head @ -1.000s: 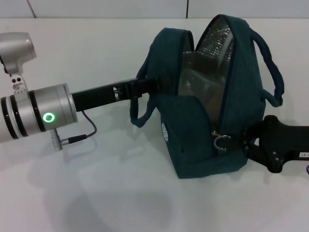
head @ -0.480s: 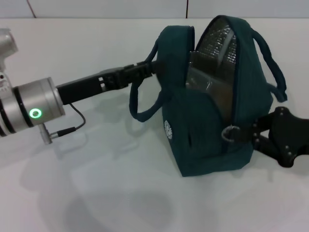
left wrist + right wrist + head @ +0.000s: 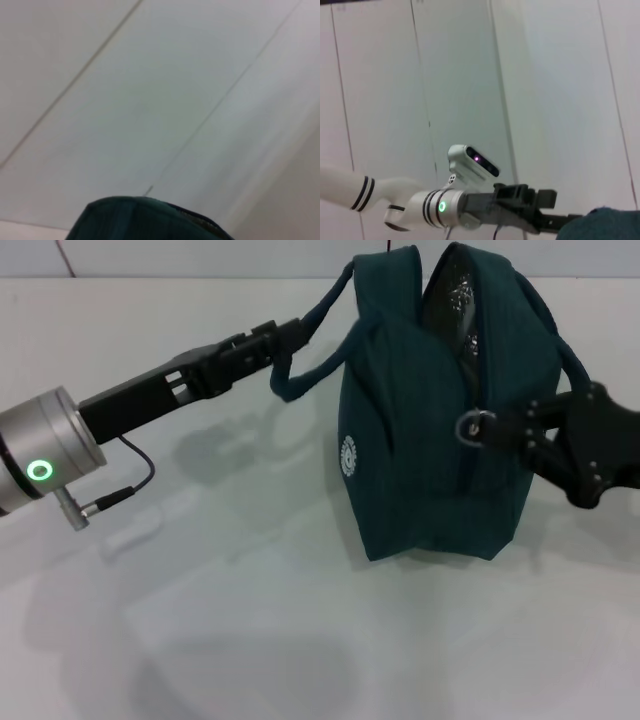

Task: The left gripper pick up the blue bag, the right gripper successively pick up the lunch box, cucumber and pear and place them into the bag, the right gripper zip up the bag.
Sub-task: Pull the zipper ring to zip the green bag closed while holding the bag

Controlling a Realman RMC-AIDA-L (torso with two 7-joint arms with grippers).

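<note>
The blue bag [image 3: 440, 410] is lifted a little off the white tabletop [image 3: 250, 620], between the two grippers. The left gripper [image 3: 283, 338] is at the bag's left side, near the top, and its fingers are closed on one loop handle [image 3: 310, 350] of the bag, which stretches from the gripper to the bag's upper edge. The right gripper [image 3: 520, 425] is at the opposite side of the bag, and its tips are pinched on the metal ring zipper pull [image 3: 474, 426], which lies just in front of it on the bag's seam. Above the pull the bag is not yet closed, and silver foil lining [image 3: 455, 300] shows in the gap. In the right wrist view, the left arm with its green ring light [image 3: 441, 206] is seen beyond the bag's teal edge.
</note>
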